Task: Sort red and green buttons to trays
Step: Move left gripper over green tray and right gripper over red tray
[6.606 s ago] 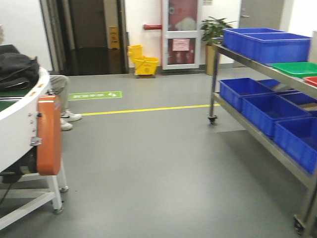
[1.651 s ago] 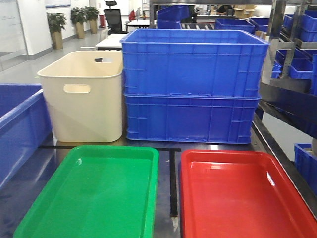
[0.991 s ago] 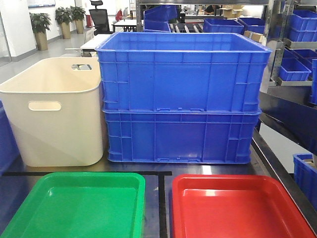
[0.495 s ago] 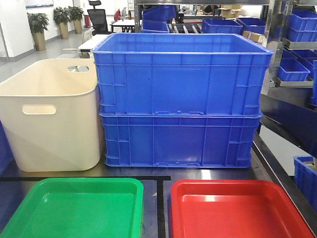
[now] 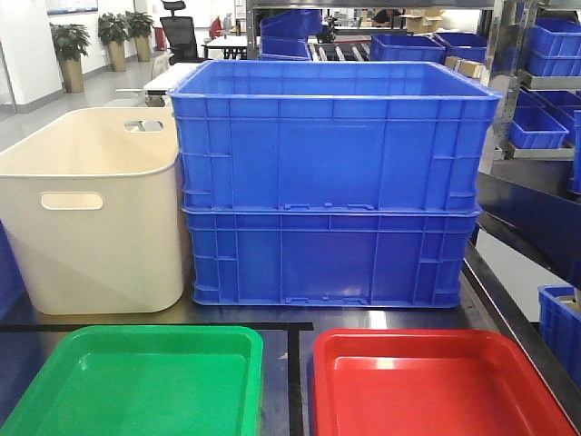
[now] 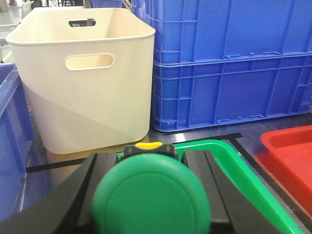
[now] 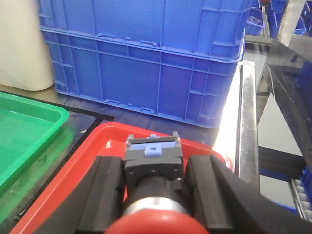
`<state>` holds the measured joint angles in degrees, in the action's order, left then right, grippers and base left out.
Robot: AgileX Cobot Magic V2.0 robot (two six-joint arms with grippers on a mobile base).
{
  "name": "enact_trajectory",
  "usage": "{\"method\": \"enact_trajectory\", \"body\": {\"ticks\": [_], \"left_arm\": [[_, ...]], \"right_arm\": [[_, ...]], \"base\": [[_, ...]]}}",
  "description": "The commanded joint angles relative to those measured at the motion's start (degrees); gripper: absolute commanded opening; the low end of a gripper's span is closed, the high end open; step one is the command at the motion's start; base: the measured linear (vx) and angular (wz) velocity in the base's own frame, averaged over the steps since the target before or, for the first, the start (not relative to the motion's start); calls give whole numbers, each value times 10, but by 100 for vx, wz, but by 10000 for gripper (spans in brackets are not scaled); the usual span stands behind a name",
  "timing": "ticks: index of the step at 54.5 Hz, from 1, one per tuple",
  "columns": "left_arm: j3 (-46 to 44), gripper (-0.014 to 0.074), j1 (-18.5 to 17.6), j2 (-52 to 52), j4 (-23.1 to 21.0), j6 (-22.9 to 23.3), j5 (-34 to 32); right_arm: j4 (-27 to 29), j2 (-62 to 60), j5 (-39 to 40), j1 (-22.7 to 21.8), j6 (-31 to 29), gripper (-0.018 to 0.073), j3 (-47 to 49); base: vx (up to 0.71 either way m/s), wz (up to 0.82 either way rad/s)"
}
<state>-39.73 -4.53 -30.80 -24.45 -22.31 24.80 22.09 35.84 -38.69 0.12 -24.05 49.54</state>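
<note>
The left claw [image 6: 148,157] is clamped on the green button [image 6: 151,195], one finger on each side of its body. The button's long axis runs along the fingers, cap toward the wrist, rear end pointing forward. The green tray [image 6: 246,183] lies below and ahead of this claw (the cap hides its near part). The right claw [image 7: 153,163] is clamped on the red button [image 7: 153,222], oriented the same way. The red tray [image 7: 58,195] lies directly below. Judgement: each arm is nearer its matching tray, so lower, then release.

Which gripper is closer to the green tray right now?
Left. The left gripper, holding the green button, hangs right at the green tray. The right gripper holds the red button over the red tray, one tray across.
</note>
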Motion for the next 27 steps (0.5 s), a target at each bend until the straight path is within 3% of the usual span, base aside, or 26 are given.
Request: {"method": "enact_trajectory", "body": {"ticks": [1,11,20,27], "left_arm": [[-16,3,-4,-3,-14,3,-49],[-16,3,-4,-3,-30,3,-44],[-16,3,-4,-16,-142,1,-72],[-16,3,-4,-55,-204,-14,-66]], "right_arm": [[12,4,59,-2,0,-9,19],[22,4,48,-2,0,-9,19],[131,29,74,-2,-10,-9,19],[199,69,67,-2,-90,-9,19]], "base": [[0,0],[0,0],[0,0],[0,0]]}}
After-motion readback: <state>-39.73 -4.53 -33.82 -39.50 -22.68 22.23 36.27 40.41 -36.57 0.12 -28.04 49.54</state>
